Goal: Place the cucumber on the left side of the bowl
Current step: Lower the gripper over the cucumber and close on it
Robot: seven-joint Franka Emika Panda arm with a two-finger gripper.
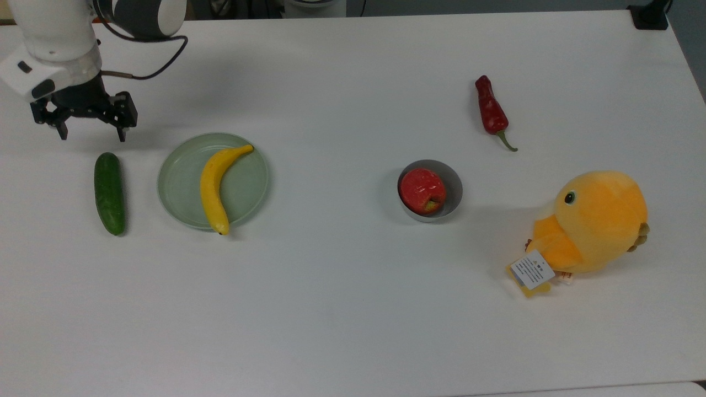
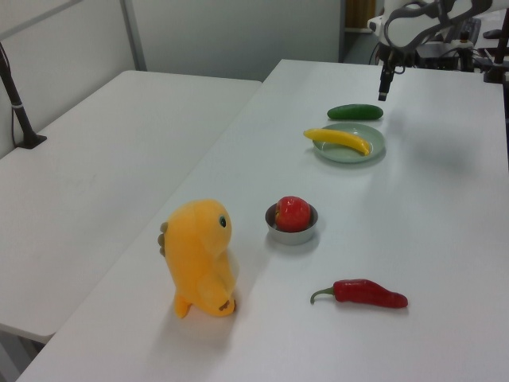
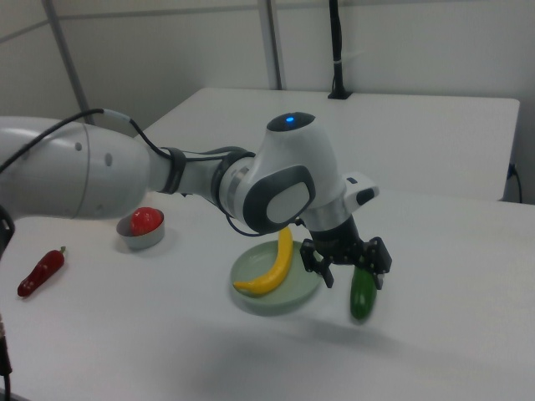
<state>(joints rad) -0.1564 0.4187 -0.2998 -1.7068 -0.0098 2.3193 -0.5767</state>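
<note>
The cucumber (image 1: 109,193) lies flat on the white table (image 1: 353,309), at the top view's far left, just beside the pale green plate (image 1: 242,190) but not touching it. A yellow banana (image 1: 215,184) rests across that plate, one tip poking over the rim. The gripper (image 1: 91,134) hangs above the table just past the cucumber's far end, fingers spread wide with nothing between them, pointing down. In the right view the gripper (image 3: 352,278) sits right over the cucumber (image 3: 362,293), the white arm (image 3: 167,180) reaching in from the right view's left. In the left view the gripper (image 2: 382,86) hovers above the cucumber (image 2: 355,112).

Well apart, toward the top view's right, the grey metal bowl (image 1: 451,190) stands with a red apple (image 1: 422,191) inside it. The table on the top view's left of the bowl is bare. A red chili pepper (image 1: 491,112) lies beyond the bowl, and a yellow plush chick (image 1: 593,223) sits at the top view's right, a white tag (image 1: 531,269) at its base.
</note>
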